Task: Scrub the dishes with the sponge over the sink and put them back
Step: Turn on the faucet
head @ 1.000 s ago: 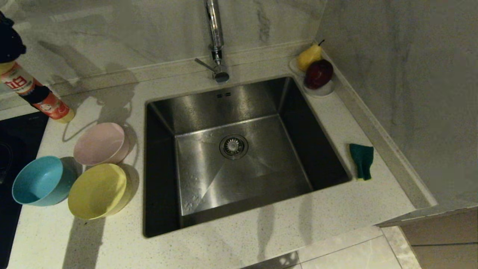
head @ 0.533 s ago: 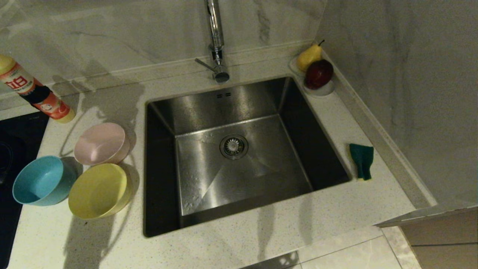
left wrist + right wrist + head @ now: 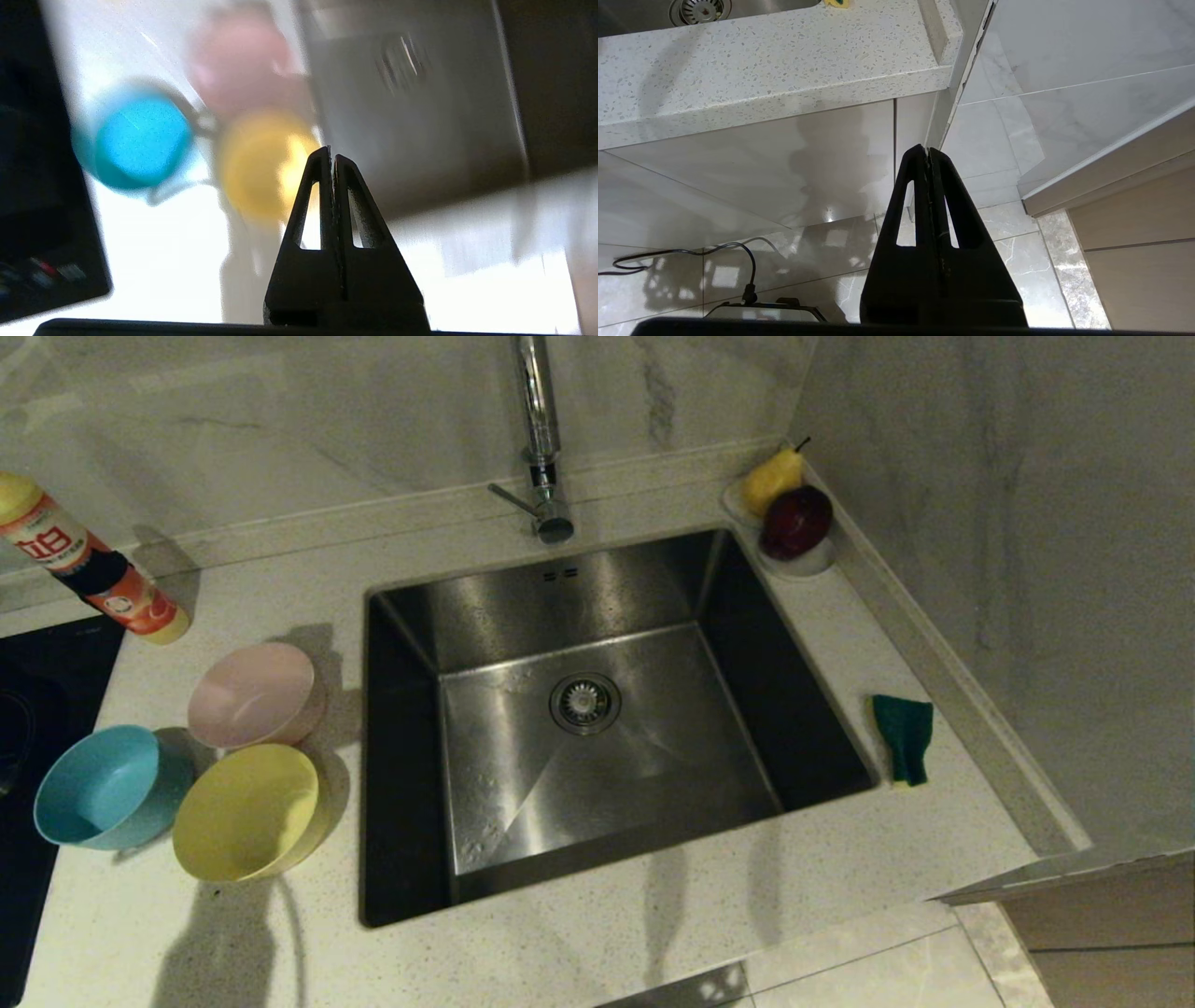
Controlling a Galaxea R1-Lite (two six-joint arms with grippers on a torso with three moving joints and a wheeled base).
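Hovering above the counter with nothing between its fingers, the left gripper [image 3: 331, 156] is clenched tight; the yellow bowl [image 3: 261, 165] lies just beyond its tips, the light blue bowl [image 3: 140, 142] further off to one side, the pale pink bowl [image 3: 243, 65] beyond the yellow one, and the sink [image 3: 411, 102] past the tips on the other side. The right gripper [image 3: 928, 154], also clenched and holding nothing, hangs below the countertop [image 3: 761, 60] by the cabinet front, far from the sponge [image 3: 904, 737] lying on the counter just right of the sink.
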